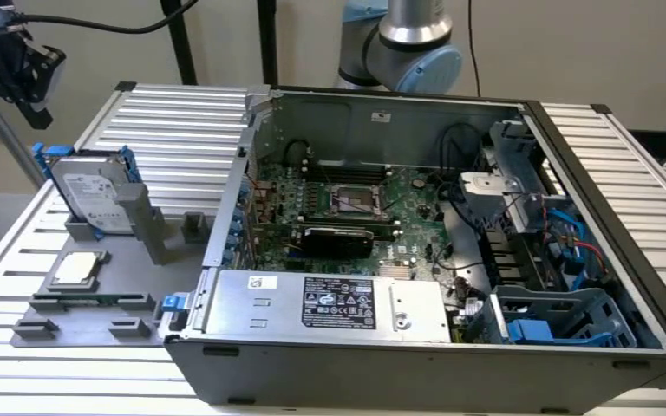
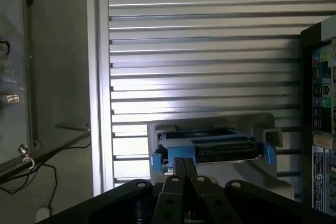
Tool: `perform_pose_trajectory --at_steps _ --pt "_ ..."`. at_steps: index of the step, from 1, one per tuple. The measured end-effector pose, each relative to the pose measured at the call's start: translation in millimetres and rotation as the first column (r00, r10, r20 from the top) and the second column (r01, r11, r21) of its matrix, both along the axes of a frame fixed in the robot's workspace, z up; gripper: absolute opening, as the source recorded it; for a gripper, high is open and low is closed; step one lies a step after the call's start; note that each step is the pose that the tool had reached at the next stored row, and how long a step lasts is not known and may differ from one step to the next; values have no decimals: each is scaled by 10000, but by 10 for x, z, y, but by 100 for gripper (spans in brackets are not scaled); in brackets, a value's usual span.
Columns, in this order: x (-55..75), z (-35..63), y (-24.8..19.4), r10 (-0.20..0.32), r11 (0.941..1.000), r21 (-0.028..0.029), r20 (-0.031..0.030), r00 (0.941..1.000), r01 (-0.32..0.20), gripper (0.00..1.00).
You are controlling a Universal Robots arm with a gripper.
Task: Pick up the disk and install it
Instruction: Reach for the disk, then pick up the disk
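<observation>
At the exterior view's left, upright in a grey slotted holder (image 1: 136,217) on a grey fixture plate (image 1: 125,279): the disk (image 1: 93,195), clipped in its blue carrier. Lower edge sunk out of sight in the holder; label print too small to read. From the wrist view, seen edge-on, blue carrier ends at either side, one corner covered by the fingers (image 2: 178,170).

Well apart from the gripper (image 2: 184,161): fingers pressed together with nothing between them, up above the disk and toward the exterior view's far left.

White-labelled face turned toward the exterior view's near side. The long axis runs upright, with only the lower edge buried in the holder.

Nearer on the same plate, lying flat, a small square silver chip (image 1: 75,270). Just right of the plate, an open computer case (image 1: 380,113) with green motherboard (image 1: 414,195), grey power-supply box (image 1: 264,303) along the near wall, blue-grey plastic bay (image 1: 564,316) at the near right corner. Underneath all, a slatted aluminium table (image 1: 183,113). At the far edge, behind the case, the arm (image 1: 408,39).
</observation>
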State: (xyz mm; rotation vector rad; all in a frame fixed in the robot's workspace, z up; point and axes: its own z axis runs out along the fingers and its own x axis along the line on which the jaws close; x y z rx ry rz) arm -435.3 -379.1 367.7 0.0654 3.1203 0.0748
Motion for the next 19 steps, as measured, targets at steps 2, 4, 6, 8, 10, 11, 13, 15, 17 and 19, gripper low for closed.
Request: perform_pose_trajectory --at_steps 2,4,6,8,10,11,13,15,17,19 --pt "0 -1 0 0 10000 1 2 10000 0 0" --pt "0 -1 0 0 10000 1 2 10000 0 0" --pt "0 -1 0 0 10000 1 2 10000 0 0" --pt "0 -1 0 0 10000 1 2 10000 0 0" --pt "0 -1 0 0 10000 1 1 10000 0 0" --pt "0 -1 0 0 10000 1 2 10000 0 0" --pt "0 -1 0 1 10000 1 2 10000 -1 0" --pt "25 -2 0 1 10000 2 3 10000 -1 0" --pt "73 -2 0 15 10000 1 0 10000 -15 0" --pt "102 -7 -1 100 9999 2 -9 9999 -100 0"
